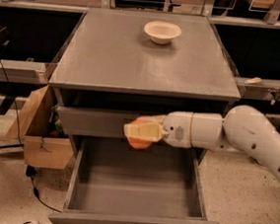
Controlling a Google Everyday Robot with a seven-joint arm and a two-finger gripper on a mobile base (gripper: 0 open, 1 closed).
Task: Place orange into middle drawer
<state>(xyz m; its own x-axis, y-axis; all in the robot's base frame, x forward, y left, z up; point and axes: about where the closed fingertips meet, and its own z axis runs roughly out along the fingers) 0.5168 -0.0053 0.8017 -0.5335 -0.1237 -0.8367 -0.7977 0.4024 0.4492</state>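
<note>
My gripper point(140, 132) is shut on the orange point(138, 141), a small round orange-red fruit that shows between and below the pale yellow fingers point(143, 130). It hangs in front of the upper drawer point(89, 121), just above the back of the open middle drawer point(137, 190). That grey drawer is pulled fully out and nothing lies in it. My white arm point(236, 135) reaches in from the right.
A cream-white shallow bowl point(162, 32) stands at the back of the grey cabinet top point(110, 56). An open cardboard box point(41, 134) sits on the floor left of the cabinet. Dark shelving and rails run behind.
</note>
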